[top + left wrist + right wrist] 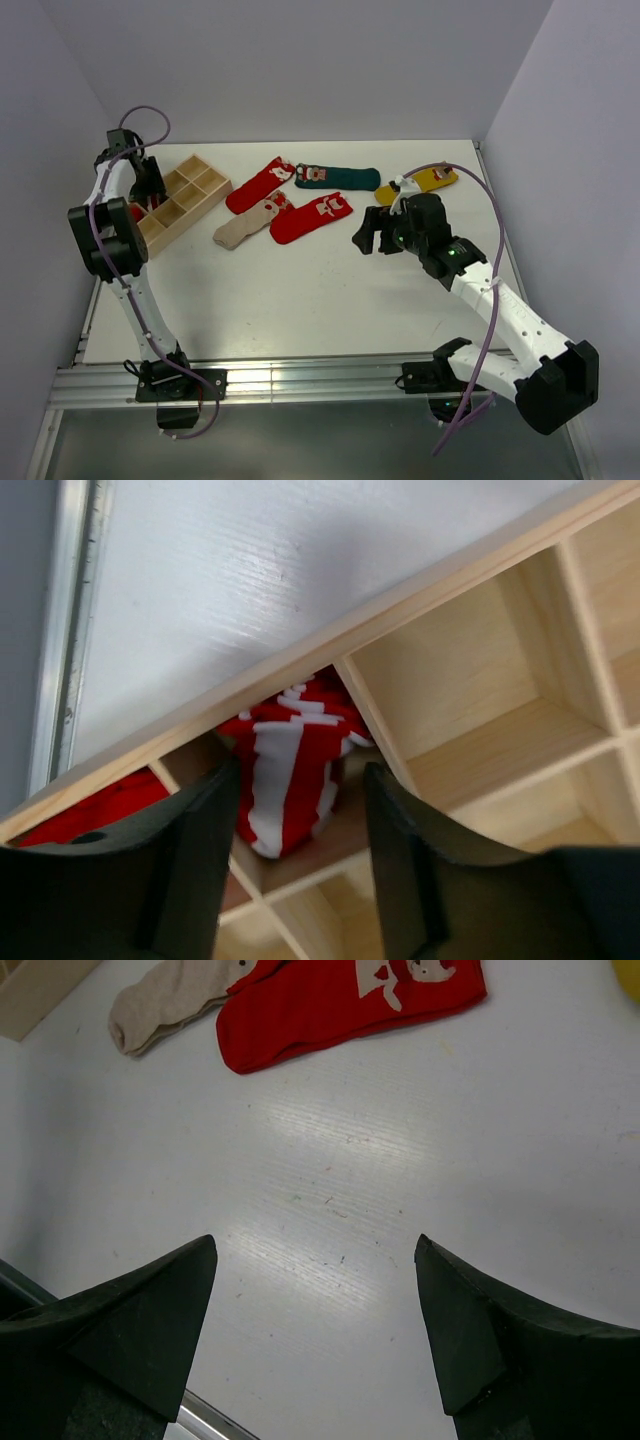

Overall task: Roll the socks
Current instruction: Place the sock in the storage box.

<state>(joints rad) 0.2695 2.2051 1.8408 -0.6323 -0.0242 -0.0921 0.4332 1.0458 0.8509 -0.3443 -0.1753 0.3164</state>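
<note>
Seeing my left gripper (300,775) half-spread astride the rolled striped sock (290,745) in the ten-o'clock tray (450,580); right gripper (315,1250) gapes empty.

You are working in a robotics lab test cell. Plain pale grey panel walls (300,70) box in a bare white table top (300,300) on three sides. A silver aluminium frame rail (300,380) along the near edge carries the bolted bases of the white-and-black left arm (140,300) and right arm (500,305), each trailing a loose purple cable (150,108). Small patterned fabric socks (310,218) and a compartmented pale wood tray (207,181) lie on the table.
</note>
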